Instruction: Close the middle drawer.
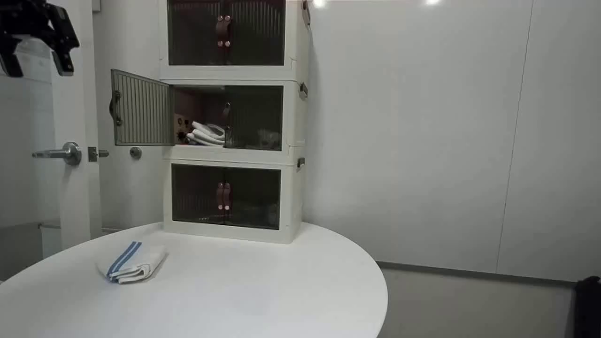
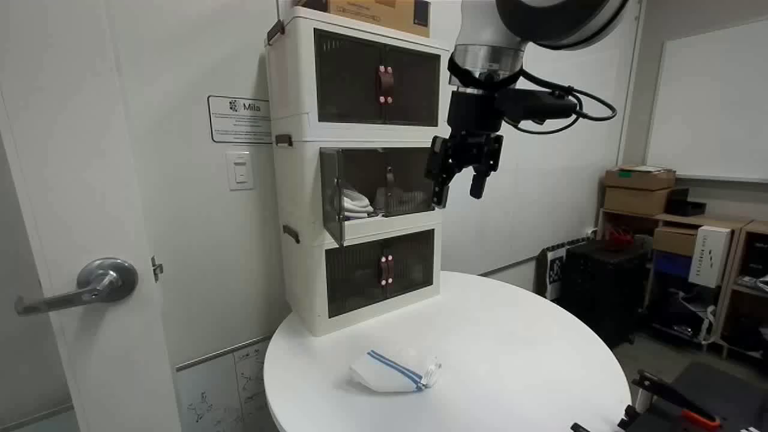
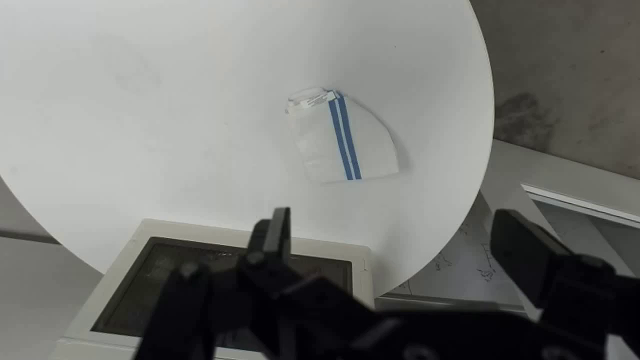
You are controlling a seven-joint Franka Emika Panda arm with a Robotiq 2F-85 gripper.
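In an exterior view, a round white tabletop [image 2: 528, 354] spreads across the foreground toward five o'clock, carrying a folded white cloth [image 2: 393, 372] with two blue stripes. Above the tabletop, toward one o'clock, a robot arm [image 2: 489, 60] reaches down to a black gripper [image 2: 459, 192]. Its jaws are released, pointing down and spread well apart, and the wrist view shows the same wide gap. Behind the jaws rises a stack of three white-framed boxes [image 2: 372, 133] with dark, see-through fronts. The middle drawer [image 2: 408, 186], the centre box, lies at nine o'clock from the jaws in this view, with one jaw covering a little of its three o'clock edge. In an exterior view, its grey front panel [image 1: 143, 110] stands swung wide on a nine o'clock hinge; the drawer there lies between three and four o'clock from the jaws, well apart from them. The matching panel [image 1: 256, 112] on the three o'clock side is closed, and folded white fabric [image 1: 206, 135] shows inside the drawer. The top box [image 2: 354, 78], at twelve o'clock, and the bottom box [image 2: 354, 282], at six, are both closed, each with paired dark reddish handles [image 2: 386, 85]. A cardboard carton [image 2: 378, 17] sits on the stack. On the wall [image 2: 198, 60] beyond, toward ten o'clock, a sign [image 2: 240, 120] headed "Mila" hangs above a light switch [image 2: 240, 171]. Farthest off, toward three o'clock, stand wooden shelves [image 2: 729, 222], with a white board [image 2: 714, 102] above them at two.
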